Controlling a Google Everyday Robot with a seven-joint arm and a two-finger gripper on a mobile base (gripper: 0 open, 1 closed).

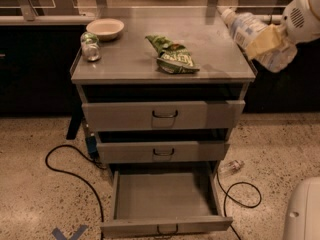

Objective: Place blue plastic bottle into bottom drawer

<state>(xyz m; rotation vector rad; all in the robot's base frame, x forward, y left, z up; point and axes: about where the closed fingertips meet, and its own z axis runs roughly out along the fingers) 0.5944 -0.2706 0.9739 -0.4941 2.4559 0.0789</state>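
The blue plastic bottle [250,34] is held in the air at the upper right, just past the cabinet's right edge, tilted with its white cap toward the upper left. My gripper [264,40] is shut on the bottle, its yellowish fingers [262,39] wrapped across the label. The bottom drawer [165,226] is pulled out wide open at the foot of the grey cabinet, and its tray looks bare inside. The bottle is high above the drawer and to its right.
On the cabinet top [125,64] lie a green chip bag [172,55], a white bowl [105,28] and a green-topped can [90,46]. The upper two drawers stand slightly open. A black cable [75,174] and a small clear bottle [231,166] lie on the floor. A white robot part [302,211] is at lower right.
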